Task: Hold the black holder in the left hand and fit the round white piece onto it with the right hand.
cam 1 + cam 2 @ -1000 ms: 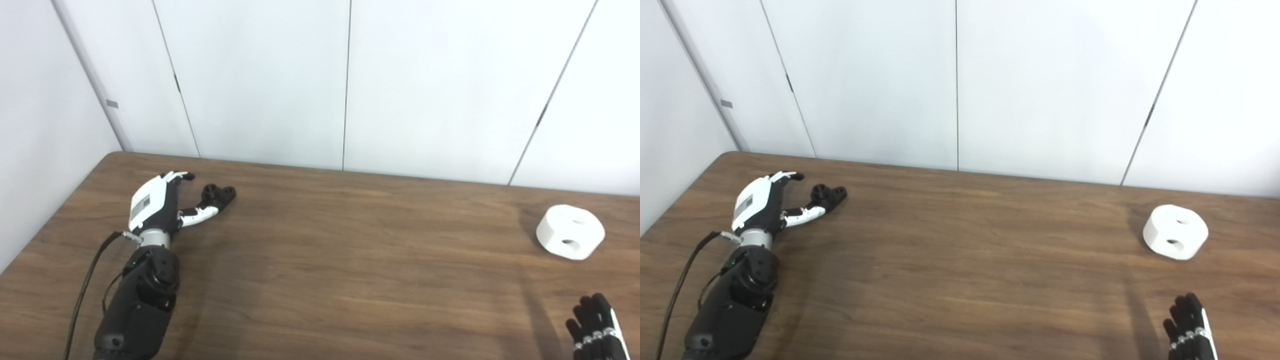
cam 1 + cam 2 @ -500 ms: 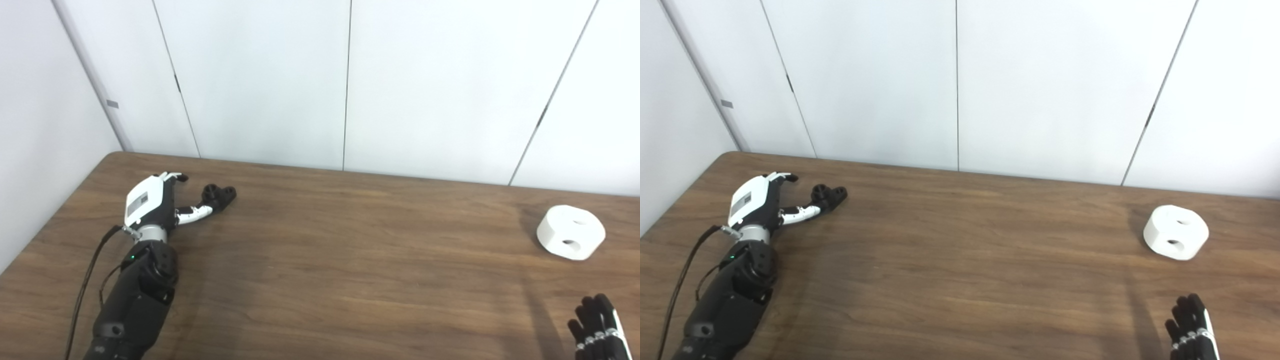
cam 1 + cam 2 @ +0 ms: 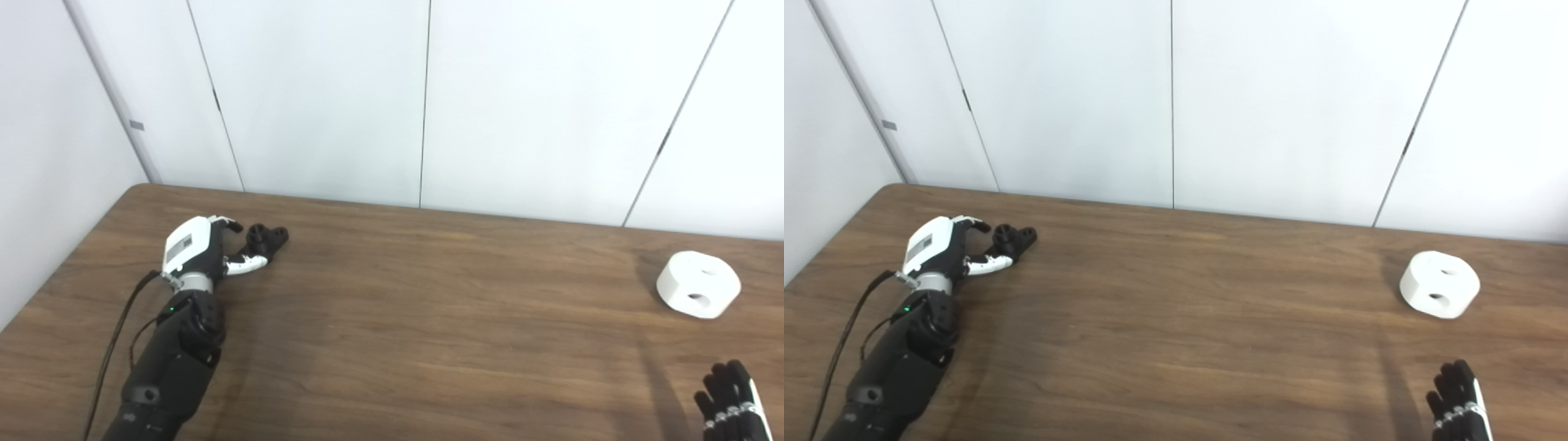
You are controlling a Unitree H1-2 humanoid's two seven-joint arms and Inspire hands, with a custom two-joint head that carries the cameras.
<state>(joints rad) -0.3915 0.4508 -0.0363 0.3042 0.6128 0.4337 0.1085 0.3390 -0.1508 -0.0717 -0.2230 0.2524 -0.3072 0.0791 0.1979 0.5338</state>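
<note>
The small black holder [image 3: 267,237] with two round sockets lies on the brown table [image 3: 398,318] at the far left. My left hand [image 3: 202,252] rests just left of it, open, fingers curling toward its far side and the thumb under its near edge; contact is unclear. The round white piece [image 3: 698,284], a thick disc with two holes, sits at the far right. Only the black fingertips of my right hand [image 3: 732,404] show at the bottom right corner, well short of the white piece, apart and holding nothing.
White wall panels [image 3: 422,98] stand right behind the table's far edge. The table's left edge [image 3: 67,257] runs close to my left arm. A black cable [image 3: 113,343] trails along that forearm.
My left hand has shifted right and its fingers have curled closer to the black holder. The holder, the white piece and my right hand have stayed put.
</note>
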